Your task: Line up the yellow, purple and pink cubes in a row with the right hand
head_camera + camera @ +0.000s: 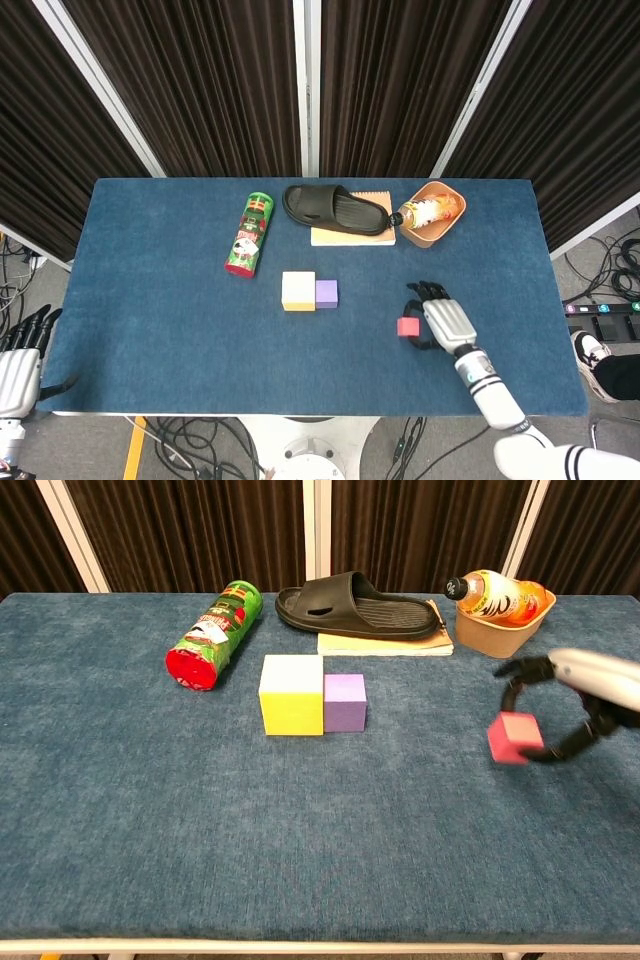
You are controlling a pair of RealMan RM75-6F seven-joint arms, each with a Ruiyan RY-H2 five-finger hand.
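My left hand (20, 362) hangs off the table's left edge, holding nothing, fingers apart. Parked there because this job is right-hand only.

On the blue cloth-covered table (150, 300), going rightwards: a green cylindrical snack can with a red end (211, 634) lies on its side toward the back, not part of the task, well apart from the row. Next, the big yellow cube (291, 694) and the smaller purple cube (345, 701) sit mid-table, faces touching. That's the row start, so the free slot is the purple cube's right face.

Behind them, a black rubber slipper (352, 606) rests on a thin tan pad (385, 643). To the right of that, a tan bowl (502, 632) holds an orange-labelled plastic bottle (492, 593) on its side. All of it is back-row clutter, out of my path.

The small pink cube (514, 738) is in my right hand (590, 698), pinched between the thumb on its near side and the fingers (520, 671) curled round its far side. It looks lifted and tilted, not flat on the cloth, though there's no clear gap to confirm. It's right of the purple cube, well apart from it.

Judgement: two of three are placed, and the pink is mid-transfer. Next is to carry it left and set it flush against the purple, squared off. Risk: nudging the purple out of line on the way in.
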